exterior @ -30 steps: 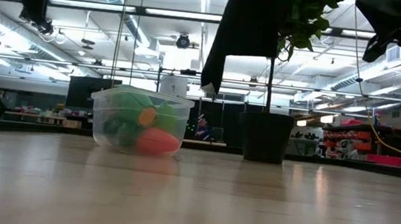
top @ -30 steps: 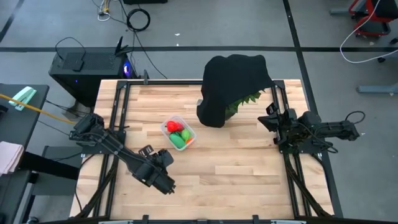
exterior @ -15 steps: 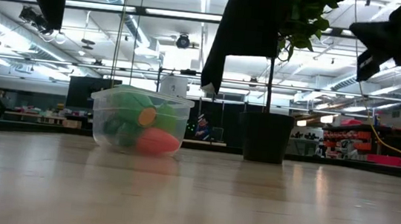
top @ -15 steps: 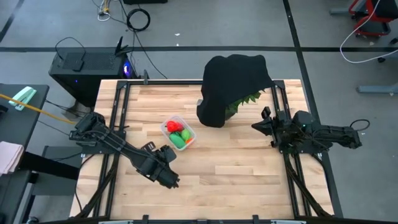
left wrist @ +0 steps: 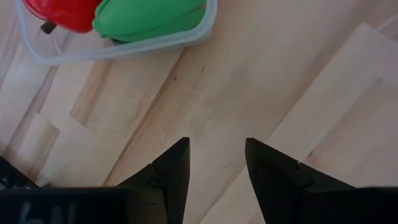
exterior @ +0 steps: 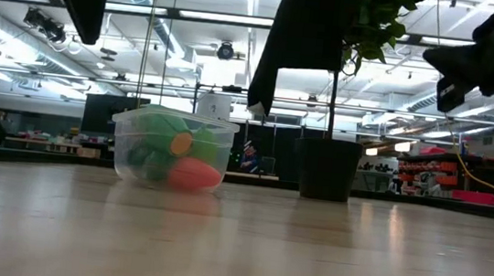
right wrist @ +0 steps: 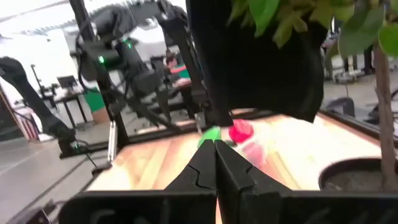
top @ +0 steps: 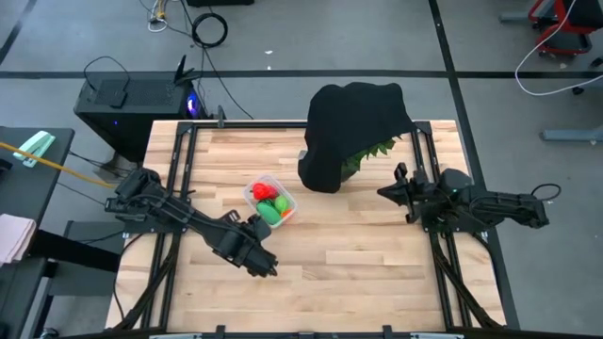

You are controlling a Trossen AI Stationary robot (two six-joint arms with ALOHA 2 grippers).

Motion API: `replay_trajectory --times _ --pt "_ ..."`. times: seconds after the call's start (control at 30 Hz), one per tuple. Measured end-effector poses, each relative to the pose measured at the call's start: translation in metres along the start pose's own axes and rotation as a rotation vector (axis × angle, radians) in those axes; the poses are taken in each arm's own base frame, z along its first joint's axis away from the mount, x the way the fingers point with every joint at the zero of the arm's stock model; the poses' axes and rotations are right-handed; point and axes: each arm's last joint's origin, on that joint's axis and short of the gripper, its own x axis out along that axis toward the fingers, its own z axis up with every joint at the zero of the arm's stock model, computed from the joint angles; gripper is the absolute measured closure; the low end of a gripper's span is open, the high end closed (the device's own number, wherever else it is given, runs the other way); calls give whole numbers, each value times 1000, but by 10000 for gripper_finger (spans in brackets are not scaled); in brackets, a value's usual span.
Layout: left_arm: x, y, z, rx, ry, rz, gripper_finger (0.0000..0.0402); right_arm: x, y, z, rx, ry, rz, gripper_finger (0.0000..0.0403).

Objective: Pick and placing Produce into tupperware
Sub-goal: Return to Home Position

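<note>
Packed into the tupperware (exterior: 175, 121) at mid-tabletop (top: 358, 254): the produce (top: 271, 212), red and green on top, none seen loose. Close beside the box but apart from it, on its near side: the left fingers (left wrist: 176, 163), spread and empty. Well apart, by the draped plant (top: 353, 132): the right fingers (right wrist: 208, 165), pressed together. Probably calls for reaching the left arm further out, over the box.
</note>
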Motion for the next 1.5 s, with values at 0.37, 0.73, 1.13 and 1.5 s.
replay_trajectory --times 0.37,0.73,1.13,1.5 --pt "3 3 11 61 -41 0 239 6 -1 -15 -43 158 -23 403" --pt "-4 -15 65 -189 -696 -62 243 13 -2 -29 -21 308 -35 403" --pt "34 -39 73 -48 -1084 -677 329 13 -2 -28 2 301 -43 403" --pt "79 -2 85 220 -1147 -445 388 13 -3 -28 62 296 -76 403"
